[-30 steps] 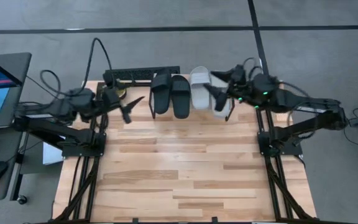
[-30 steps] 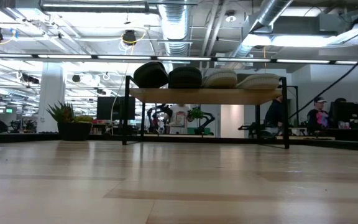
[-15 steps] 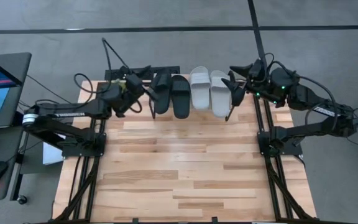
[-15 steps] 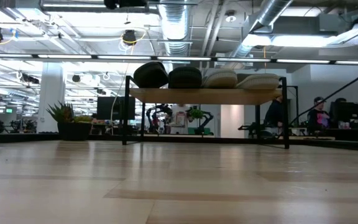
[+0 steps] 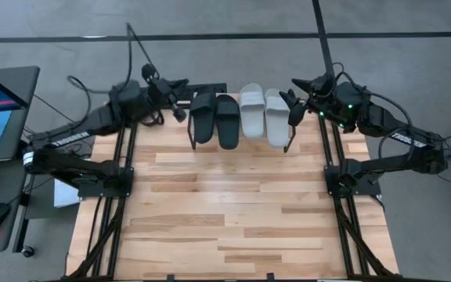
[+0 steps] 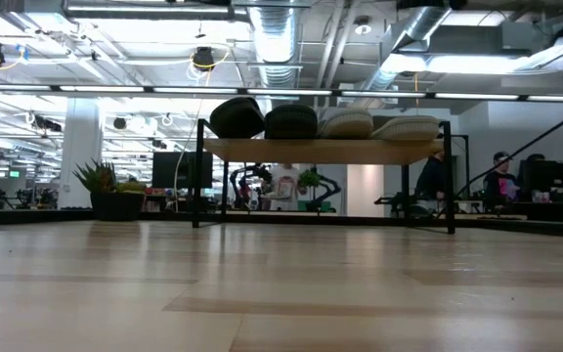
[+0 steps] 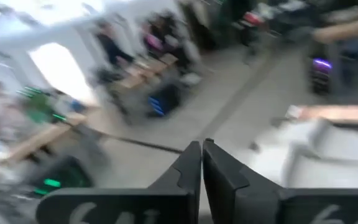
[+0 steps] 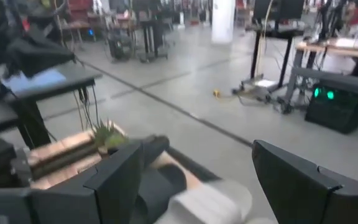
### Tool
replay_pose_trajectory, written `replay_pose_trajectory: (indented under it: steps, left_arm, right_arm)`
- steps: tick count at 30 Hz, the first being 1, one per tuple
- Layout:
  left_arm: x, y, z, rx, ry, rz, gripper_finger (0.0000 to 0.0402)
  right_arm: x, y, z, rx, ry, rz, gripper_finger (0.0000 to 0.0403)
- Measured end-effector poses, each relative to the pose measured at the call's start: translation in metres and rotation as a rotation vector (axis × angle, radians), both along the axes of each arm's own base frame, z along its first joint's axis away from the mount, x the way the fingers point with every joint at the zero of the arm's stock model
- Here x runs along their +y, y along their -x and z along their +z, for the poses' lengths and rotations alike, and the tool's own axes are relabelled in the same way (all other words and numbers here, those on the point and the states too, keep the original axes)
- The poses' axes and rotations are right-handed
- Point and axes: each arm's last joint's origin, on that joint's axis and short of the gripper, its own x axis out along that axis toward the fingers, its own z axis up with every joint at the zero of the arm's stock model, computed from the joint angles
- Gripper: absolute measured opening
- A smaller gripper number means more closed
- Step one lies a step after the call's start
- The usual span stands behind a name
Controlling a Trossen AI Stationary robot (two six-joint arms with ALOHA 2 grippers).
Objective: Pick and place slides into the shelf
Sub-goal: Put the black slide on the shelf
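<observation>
Atop the shelf [image 5: 202,139], 4 slides [image 5: 239,116]; left gripper [image 5: 180,97] closed, empty; right gripper [image 5: 292,100] wide, empty.

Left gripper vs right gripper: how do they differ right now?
The left gripper is shut, fingers pressed together; the right gripper is open. The left gripper sits beside the black slides at the shelf's left end; the right gripper sits beside the light grey slides at the right end. Both hold nothing.

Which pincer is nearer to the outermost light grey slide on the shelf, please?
The right pincer: it hovers right beside the outermost light grey slide. The left pincer is beyond the black slides, at the shelf's far end.
</observation>
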Motion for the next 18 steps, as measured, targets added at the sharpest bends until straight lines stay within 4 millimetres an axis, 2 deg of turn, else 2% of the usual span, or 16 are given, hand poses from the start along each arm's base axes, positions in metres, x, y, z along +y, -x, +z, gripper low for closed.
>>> replay_pose_trajectory:
  steps: [4,8,11,15,18]
  left_arm:
    - [0.017,0.009,0.011,0.017,0.178,-0.137,0.0002]
    - [0.033,0.008,0.007,0.109,0.352,-0.248,0.0]
    - [0.046,0.001,0.005,0.134,0.395,-0.345,0.0]
    - [0.066,-0.006,-0.007,0.25,0.451,-0.419,0.0]
    - [0.081,-0.009,-0.024,0.352,0.523,-0.384,0.0]
  right_arm:
    - [0.0,0.001,-0.006,0.045,-0.04,-0.006,0.0291]
    - [0.001,0.003,-0.01,0.085,-0.047,-0.006,0.0291]
    - [0.002,0.008,-0.009,0.099,-0.045,-0.005,0.0291]
    - [0.004,0.016,-0.009,0.106,-0.048,-0.005,0.0291]
    - [0.006,0.023,-0.01,0.126,-0.064,-0.007,0.0291]
